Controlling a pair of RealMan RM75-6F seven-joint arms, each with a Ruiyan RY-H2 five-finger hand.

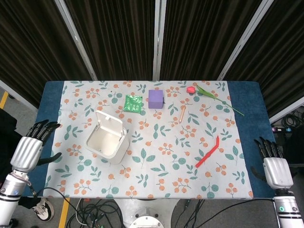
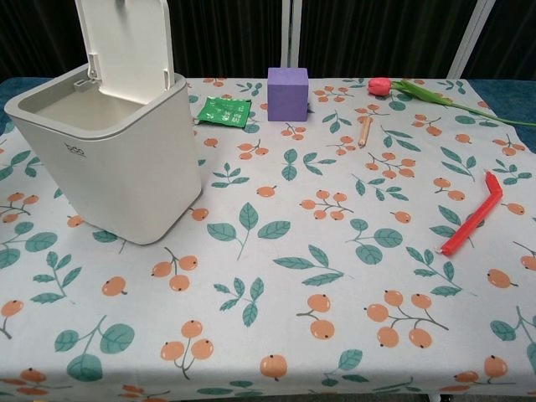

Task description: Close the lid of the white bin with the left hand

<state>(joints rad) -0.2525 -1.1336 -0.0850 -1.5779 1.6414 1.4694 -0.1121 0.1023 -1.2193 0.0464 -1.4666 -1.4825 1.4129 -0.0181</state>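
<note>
Head view shows my left hand (image 1: 29,149) at the left edge of the table (image 1: 47,97), over the blue border, fingers spread and pointing up toward the far side, holding nothing. It is well apart from the white bin (image 1: 107,138), which stands on the flowered cloth (image 1: 166,156) left of centre. The bin's lid (image 1: 109,125) is up — tilted back on the far side, the inside open to the camera. My right hand (image 1: 274,166) sits off the right edge of the table, fingers extended and empty, though they look closer together and I can only judge that roughly from this angle.

Chest view brings the bin (image 2: 109,155) close on the left, its lid (image 2: 126,46) standing nearly upright above the rim; neither hand shows there.

Beyond the bin lie a green packet (image 1: 133,103) and, just beside it, a purple cube (image 1: 156,99). Further right are a pencil (image 1: 183,114), a tulip (image 1: 209,95) with its red head toward the cube, and a red bent straw (image 1: 209,152) — all apart from the bin.
</note>
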